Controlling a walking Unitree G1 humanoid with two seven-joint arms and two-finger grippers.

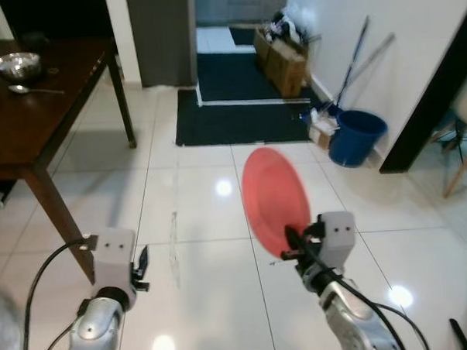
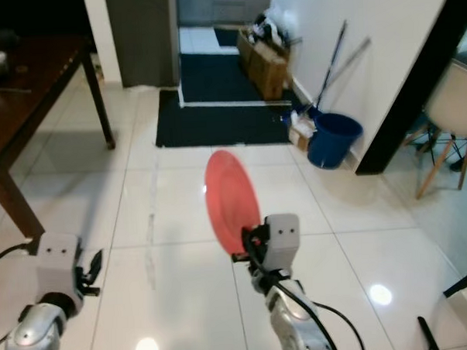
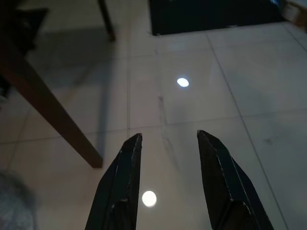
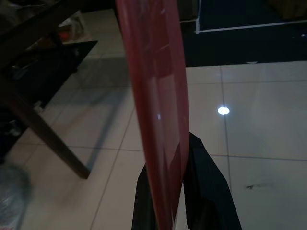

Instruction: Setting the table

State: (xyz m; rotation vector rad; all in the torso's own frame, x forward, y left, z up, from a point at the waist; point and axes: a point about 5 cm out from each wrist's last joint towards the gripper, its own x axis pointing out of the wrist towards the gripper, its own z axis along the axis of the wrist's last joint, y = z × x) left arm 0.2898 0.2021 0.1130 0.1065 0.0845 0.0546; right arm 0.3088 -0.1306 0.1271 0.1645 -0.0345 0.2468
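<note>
The round red plastic plate (image 1: 275, 196) is carried edge-up in the right tool (image 1: 292, 248), whose two black fingers are clamped on its lower rim; seen from the right wrist, one finger (image 4: 207, 191) lies against one face of the plate and its partner against the other. The plate stands in the air over the glossy white tiled floor (image 1: 197, 223), well apart from the dark brown wooden tabletop (image 1: 29, 114), which lies off toward the robot's left and ahead. Near the far end of that tabletop sit a shiny steel bowl (image 1: 15, 66) and, just beside the bowl, a metal spoon (image 1: 32, 90).

The step in hand looks like bringing the plate to the tabletop, so most of setting the table is probably still to come. To do it well, the grip should not loosen during the walk, since a thin rim pinch on a smooth plate may slip or swing. The approach should curve left toward the tabletop's long edge, clear of its near leg (image 1: 61, 221). Before release the wrist must roll the plate from upright to flat, lowering it onto bare wood short of the bowl and spoon.

The left tool (image 3: 169, 184) hangs low beside the tabletop leg, fingers spread and holding nothing.
</note>
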